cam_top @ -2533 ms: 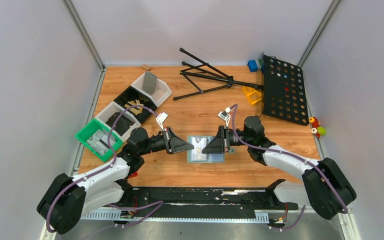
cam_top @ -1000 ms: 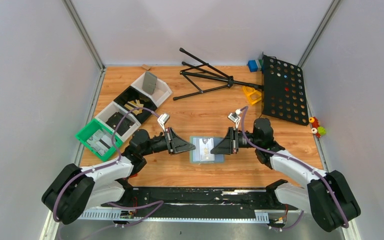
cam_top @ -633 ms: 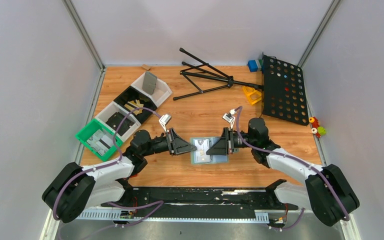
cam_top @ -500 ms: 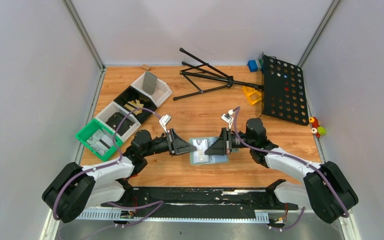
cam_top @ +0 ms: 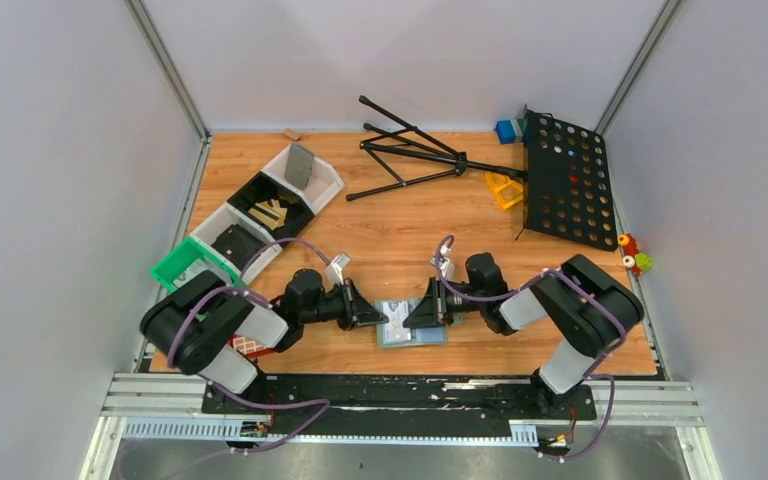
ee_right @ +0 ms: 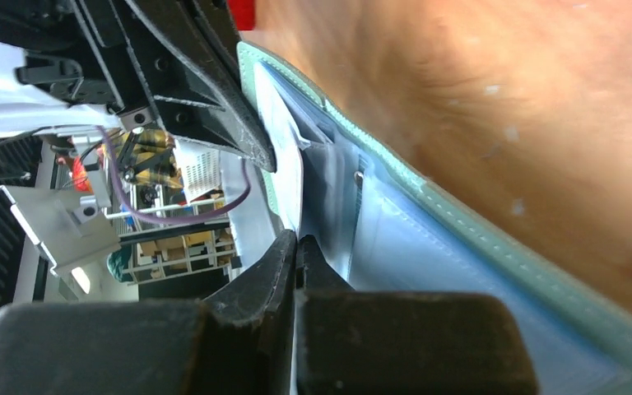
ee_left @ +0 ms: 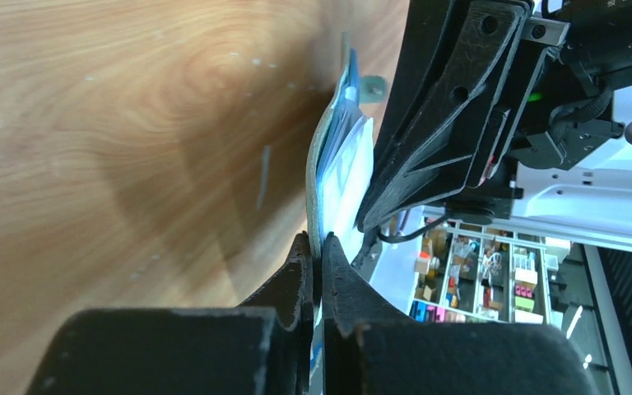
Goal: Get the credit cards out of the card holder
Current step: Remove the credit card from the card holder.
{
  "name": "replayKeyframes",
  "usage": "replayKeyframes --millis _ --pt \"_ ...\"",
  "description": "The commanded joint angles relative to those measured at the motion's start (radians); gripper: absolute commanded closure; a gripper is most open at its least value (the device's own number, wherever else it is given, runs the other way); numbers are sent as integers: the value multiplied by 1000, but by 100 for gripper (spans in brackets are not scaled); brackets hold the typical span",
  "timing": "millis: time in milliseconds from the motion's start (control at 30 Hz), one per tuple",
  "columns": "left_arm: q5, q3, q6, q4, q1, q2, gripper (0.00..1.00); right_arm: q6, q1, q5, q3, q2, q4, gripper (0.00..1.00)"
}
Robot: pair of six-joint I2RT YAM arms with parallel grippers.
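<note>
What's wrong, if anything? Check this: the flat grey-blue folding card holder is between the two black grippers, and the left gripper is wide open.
The left gripper is not wide open: the left wrist view shows it shut on the edge of the flat grey-blue folding card holder. The rest stands.

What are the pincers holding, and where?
Left pincer pinches the card holder by its edge. Right pincer is shut against the inner pockets; whether it grips anything is unclear.
</note>
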Motion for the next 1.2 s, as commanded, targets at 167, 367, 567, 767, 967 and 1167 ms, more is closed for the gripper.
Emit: replayKeyframes --millis 167,367,567,767,967,1167 --pt "38 -30 -78 548 -10 377 100 126 0 0 -35 342 570 92" --pt "54 -25 -139 723 -8 557 100 156 -5 7 -42 447 688 80" --pt "56 -26 -139 723 -6 552 100 132 -28 14 -54 439 665 78" --pt "59 -26 -138 723 2 558 100 125 -54 1 -60 435 647 95" --pt "60 -40 -133 723 16 550 100 127 -73 -5 -70 429 649 98" --pt "68 -57 -125 718 42 538 100 71 -105 -6 -78 382 538 100"
